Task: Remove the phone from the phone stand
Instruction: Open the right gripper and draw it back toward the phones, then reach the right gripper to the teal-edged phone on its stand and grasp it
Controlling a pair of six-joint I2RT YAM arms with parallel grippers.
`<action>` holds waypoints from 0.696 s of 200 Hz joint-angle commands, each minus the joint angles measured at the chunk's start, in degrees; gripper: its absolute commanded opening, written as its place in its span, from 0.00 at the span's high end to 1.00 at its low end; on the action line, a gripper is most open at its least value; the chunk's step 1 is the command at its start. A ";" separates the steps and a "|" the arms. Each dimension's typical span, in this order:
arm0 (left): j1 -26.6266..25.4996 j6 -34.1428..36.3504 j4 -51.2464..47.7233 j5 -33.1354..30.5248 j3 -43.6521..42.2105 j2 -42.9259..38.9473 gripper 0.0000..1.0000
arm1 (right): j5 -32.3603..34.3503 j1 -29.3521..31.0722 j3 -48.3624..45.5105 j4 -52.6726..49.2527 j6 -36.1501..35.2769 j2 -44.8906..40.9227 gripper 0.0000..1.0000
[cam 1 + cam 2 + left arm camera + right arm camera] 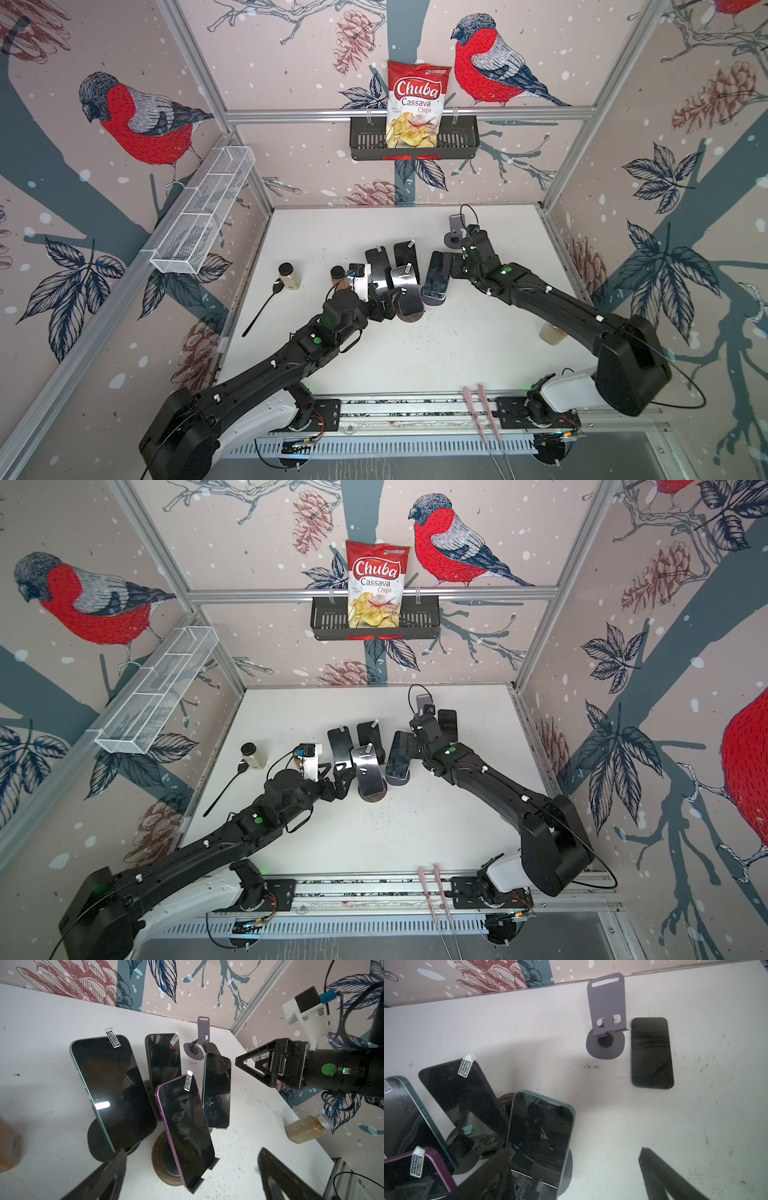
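Several dark phones lean on stands mid-table. A purple-edged phone (185,1122) rests on a round wooden stand (160,1159), and my left gripper (192,1152) stands open around its lower end without touching it. A teal-edged phone (539,1136) on a dark stand stands beside one finger of my open right gripper (573,1151). Further back an empty purple phone stand (606,1005) stands upright with a black phone (652,1053) lying flat on the table next to it. In both top views the two grippers (384,299) (457,266) flank the cluster of phones.
Two more phones (378,266) (405,255) stand on stands in the cluster. A spice jar (289,276) and a black spoon (264,307) lie at the left, another jar (552,334) under the right arm. A chips bag (417,104) sits in the wall basket (457,145).
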 commanded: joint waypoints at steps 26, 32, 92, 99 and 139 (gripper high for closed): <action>-0.13 1.23 -0.36 -1.25 -0.71 -0.79 0.03 | 4.49 2.21 2.74 -2.10 6.21 3.59 0.01; -0.13 1.48 -0.50 -1.29 -0.77 -0.92 0.03 | 4.96 2.54 3.35 -2.45 6.38 4.26 0.01; -0.13 3.21 -0.98 -2.71 -2.24 -2.55 0.03 | 6.25 5.01 8.29 -3.79 7.26 9.07 0.01; -0.13 3.22 -0.82 -2.83 -2.43 -2.71 0.03 | 6.42 5.12 8.82 -4.29 7.44 9.86 0.01; -0.13 4.47 -0.42 -3.05 -2.97 -3.34 0.03 | 8.29 5.92 11.20 -6.05 7.99 14.33 0.01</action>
